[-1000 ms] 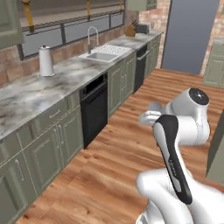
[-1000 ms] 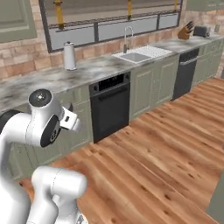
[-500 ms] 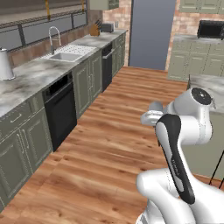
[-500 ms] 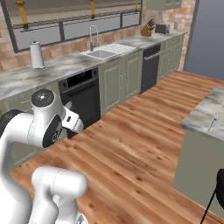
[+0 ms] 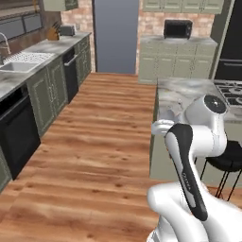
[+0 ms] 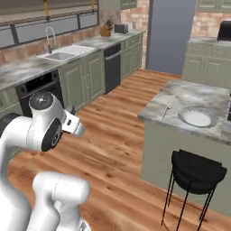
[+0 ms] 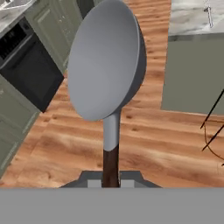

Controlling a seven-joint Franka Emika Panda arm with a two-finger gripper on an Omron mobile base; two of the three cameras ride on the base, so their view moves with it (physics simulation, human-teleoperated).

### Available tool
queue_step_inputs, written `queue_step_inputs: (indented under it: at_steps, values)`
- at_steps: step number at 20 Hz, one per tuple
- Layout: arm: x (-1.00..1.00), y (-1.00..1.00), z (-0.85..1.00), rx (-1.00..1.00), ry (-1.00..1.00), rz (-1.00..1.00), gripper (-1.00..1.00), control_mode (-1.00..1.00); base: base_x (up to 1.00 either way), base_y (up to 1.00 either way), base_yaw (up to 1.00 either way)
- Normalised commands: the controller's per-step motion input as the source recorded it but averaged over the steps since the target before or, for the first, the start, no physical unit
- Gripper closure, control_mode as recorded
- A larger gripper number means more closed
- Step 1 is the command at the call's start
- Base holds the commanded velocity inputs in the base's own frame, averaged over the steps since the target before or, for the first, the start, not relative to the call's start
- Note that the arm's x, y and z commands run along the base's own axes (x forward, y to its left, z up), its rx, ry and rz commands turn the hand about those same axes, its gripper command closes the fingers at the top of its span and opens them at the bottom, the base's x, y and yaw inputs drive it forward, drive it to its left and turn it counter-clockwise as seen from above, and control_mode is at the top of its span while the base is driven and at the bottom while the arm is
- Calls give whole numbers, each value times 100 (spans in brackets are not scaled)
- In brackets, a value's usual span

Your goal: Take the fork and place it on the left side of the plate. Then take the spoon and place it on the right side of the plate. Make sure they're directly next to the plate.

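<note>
The tool [image 7: 111, 183] is closed on the spoon [image 7: 107, 65] at its dark reddish-brown handle, so the smooth, matte-silver oval bowl stands up large in the hand view above the plank wood floor [image 7: 144, 131]. In the right base view, the round plate [image 6: 197, 117], grey at the rim and white at the centre, lies flat on the grey-veined marble tabletop [image 6: 180, 97] of the island, with the thin dark-handled silver fork [image 6: 165, 111] lying near its left edge but apart from it. A black round-seated stool [image 6: 198, 169] on thin metal legs stands against the island's green panelled side.
</note>
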Motion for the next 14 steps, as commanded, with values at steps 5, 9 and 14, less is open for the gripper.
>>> queue_step_inputs:
  at_steps: [5,9,14]
  values:
    - [0,0,0,0,0,0,100,100,0,-100,-30]
    - [0,0,0,0,0,0,100,100,0,-100,-30]
    - [0,0,0,0,0,0,100,100,3,-93,-29]
